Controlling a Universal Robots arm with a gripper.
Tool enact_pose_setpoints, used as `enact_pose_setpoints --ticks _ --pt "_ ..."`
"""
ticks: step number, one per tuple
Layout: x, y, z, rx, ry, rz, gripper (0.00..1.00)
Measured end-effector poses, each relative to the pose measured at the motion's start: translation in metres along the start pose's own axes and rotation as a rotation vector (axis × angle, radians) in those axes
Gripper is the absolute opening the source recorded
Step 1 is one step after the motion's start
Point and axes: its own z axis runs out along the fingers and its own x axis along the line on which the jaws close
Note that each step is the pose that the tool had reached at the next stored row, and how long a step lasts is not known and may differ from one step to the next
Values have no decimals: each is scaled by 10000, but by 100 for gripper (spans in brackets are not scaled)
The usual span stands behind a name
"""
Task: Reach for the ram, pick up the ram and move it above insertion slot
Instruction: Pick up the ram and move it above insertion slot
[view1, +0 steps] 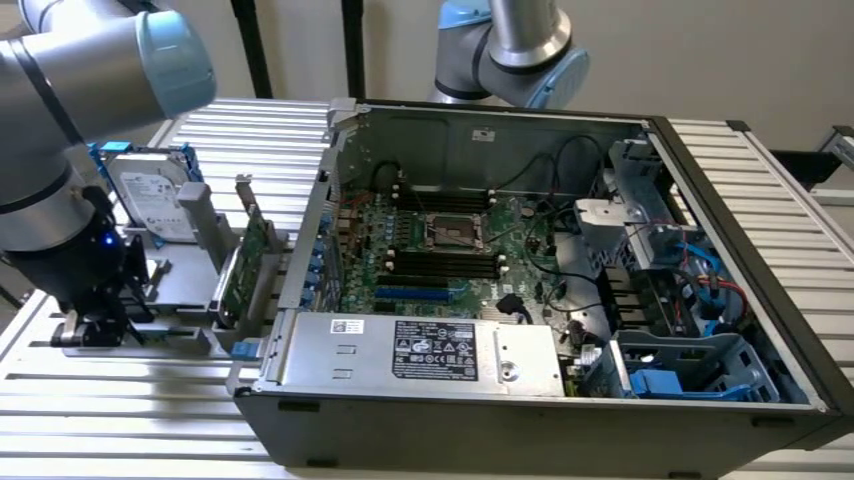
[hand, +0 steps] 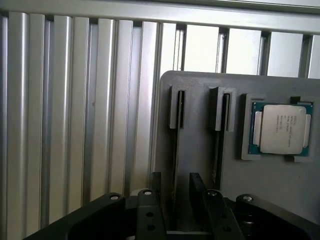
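Over on the grey plastic parts holder (hand: 197, 130), just beside the open dark metal computer case (view1: 534, 430), the black two-finger gripper (hand: 175, 177) hangs with jaws part open, one finger either side of the long thin ram stick (hand: 176, 130). The stick stands on edge in its slot, I reckon so the flat sides are easy to pinch. Nothing's gripped yet.
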Motion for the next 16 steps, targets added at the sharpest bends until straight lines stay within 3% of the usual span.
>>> enact_pose_setpoints --ticks 3,13,15,16 --pt "-8 -10 18 -38 -6 1 36" --pt "-15 -18 46 -45 -6 0 36" --pt "-15 -18 46 -45 -6 0 35" --pt "-15 -18 47 -43 -7 0 28"
